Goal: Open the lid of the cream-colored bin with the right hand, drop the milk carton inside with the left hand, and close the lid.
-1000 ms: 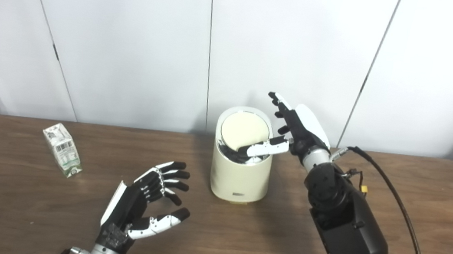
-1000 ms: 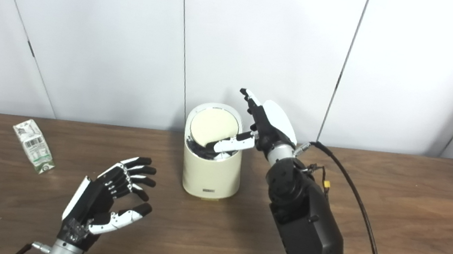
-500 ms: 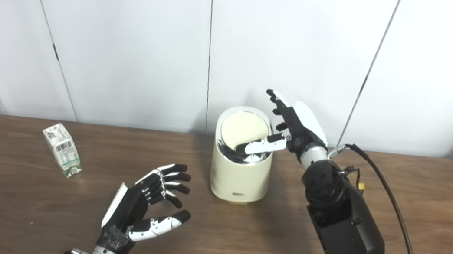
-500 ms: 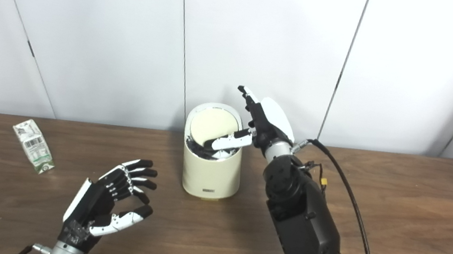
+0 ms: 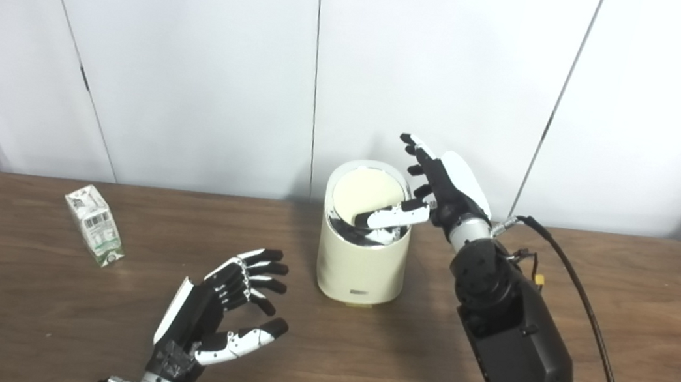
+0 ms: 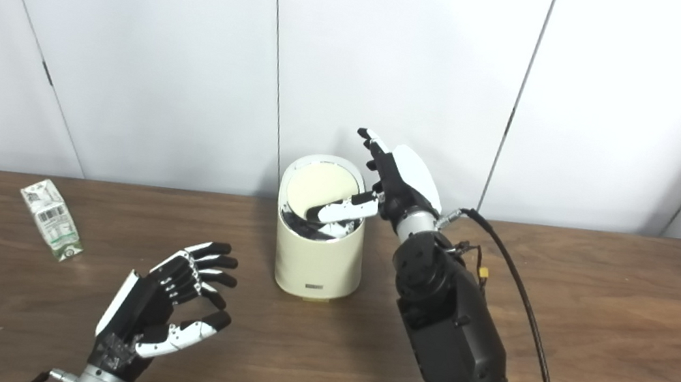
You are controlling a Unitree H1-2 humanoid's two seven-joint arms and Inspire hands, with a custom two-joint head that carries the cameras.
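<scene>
Lid-opening step under way, not finished. Cream-colored cylindrical plastic bin [image 5: 362,253] upright on the dark wooden counter [image 5: 628,308], near the back wall. Round cream swing lid [image 5: 368,196] tilted back, front edge dipped into the bin, a dark gap showing along the front rim. Right hand [image 5: 439,187] raised just beside the bin's right side, thumb laid across the rim and pressing on the lid's lower edge; the other fingers [image 5: 413,148] spread apart and pointing upward, clamped on nothing.

Still to do, judging from the layout: 3 things, namely picking up the carton, dropping it through the opening, and closing the lid. Small white-and-green milk carton [image 5: 94,225] untouched, lying tilted on the counter at far left, well apart from the bin and from both hands.

Left hand [image 5: 219,313] hovering low over the counter in front and to the left of the bin, palm turned inward, fingers apart and lightly curled, holding nothing. Between carton and bin, yet not reaching toward either.

Bin contents: only dark interior and a glimpse of something shiny under the lid edge; whether a liner or anything else, impossible to tell. No carton inside.
</scene>
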